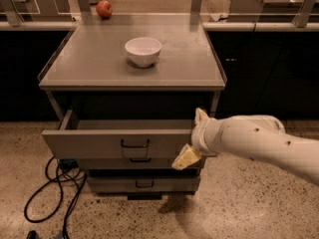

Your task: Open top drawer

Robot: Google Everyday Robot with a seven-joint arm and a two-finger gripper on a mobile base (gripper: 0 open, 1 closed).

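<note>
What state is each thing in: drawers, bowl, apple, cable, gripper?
Top drawer: pulled open, tray showing.
Middle drawer: shut.
Bottom drawer: shut.
White bowl: upright on cabinet top.
Apple: whole, at rest behind the bowl.
Cable: lying loose, left of the drawers.
Gripper: open, at the top drawer's right end.

The tool (193,137) hides the right front corner of the top drawer (114,143); the arm (269,143) is cropped right.

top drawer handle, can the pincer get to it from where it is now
Probably yes. The handle sits exposed at the middle of the top drawer front, and the pincer is open at that front's right end, with nothing between them.
</note>
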